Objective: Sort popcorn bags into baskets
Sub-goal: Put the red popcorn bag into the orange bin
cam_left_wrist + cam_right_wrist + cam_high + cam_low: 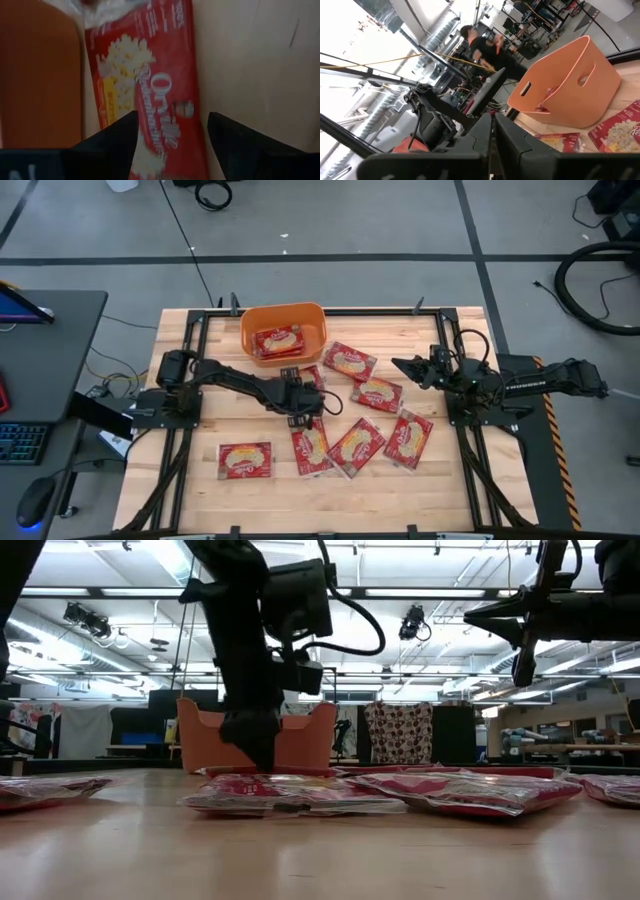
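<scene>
A popcorn bag [150,95] near the basket [284,330] is being straddled by the spread left gripper [172,135], seemingly untouched; the right gripper [492,131] is being held pressed together, aloft.

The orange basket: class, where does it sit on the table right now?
In the high view, the orange basket sits at the table's far edge, left of centre, with at least two popcorn bags inside.

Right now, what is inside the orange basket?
At least two popcorn bags lie stacked inside the orange basket. Whether another bag lies under them cannot be seen, because they cover most of the floor.
</scene>
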`<act>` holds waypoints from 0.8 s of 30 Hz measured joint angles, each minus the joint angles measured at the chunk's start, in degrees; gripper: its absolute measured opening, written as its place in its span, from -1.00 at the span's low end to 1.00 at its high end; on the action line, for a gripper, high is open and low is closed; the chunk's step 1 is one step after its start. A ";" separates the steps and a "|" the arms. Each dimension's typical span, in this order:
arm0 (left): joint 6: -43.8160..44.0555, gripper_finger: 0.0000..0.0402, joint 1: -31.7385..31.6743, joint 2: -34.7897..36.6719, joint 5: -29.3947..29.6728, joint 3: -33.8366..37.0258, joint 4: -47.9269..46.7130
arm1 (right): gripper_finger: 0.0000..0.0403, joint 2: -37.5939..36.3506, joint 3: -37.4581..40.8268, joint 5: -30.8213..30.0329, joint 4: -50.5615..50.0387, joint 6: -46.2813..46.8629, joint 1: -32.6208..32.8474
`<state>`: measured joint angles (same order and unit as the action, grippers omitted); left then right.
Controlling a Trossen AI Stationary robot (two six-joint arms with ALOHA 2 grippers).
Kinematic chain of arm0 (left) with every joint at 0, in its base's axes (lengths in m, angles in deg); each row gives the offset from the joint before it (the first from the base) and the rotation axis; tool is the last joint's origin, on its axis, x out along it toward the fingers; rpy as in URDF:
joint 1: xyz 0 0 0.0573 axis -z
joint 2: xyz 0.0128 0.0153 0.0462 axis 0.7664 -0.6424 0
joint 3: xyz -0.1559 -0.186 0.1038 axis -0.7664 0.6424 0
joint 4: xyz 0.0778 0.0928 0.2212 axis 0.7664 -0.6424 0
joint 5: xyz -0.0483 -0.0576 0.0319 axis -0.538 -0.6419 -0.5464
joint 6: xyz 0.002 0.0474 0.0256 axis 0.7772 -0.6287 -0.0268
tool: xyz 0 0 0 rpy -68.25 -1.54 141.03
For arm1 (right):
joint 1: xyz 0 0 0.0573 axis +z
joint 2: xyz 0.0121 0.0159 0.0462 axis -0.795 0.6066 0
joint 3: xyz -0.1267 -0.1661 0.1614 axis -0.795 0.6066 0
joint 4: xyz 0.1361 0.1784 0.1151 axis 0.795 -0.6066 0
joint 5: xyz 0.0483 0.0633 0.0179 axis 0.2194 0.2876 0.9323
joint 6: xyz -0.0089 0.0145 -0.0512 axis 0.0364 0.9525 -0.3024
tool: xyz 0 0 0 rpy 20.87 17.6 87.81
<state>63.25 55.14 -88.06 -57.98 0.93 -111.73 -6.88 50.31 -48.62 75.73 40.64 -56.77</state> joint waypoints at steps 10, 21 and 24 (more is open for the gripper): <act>0.40 0.19 -0.08 -2.20 1.42 -0.09 0.10 | -0.86 0.20 0.00 0.00 -0.04 0.04 -0.02; 0.46 -0.31 -0.25 -2.96 -0.31 -0.10 1.39 | -0.86 0.31 0.00 0.00 0.37 -0.04 -0.02; 0.45 -0.48 -0.62 -3.05 -0.34 -0.04 1.47 | -0.86 0.31 0.00 0.00 0.35 0.06 -0.02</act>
<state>63.70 54.51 -91.11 -58.32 0.89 -110.26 -6.57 50.31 -48.62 76.08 40.71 -56.79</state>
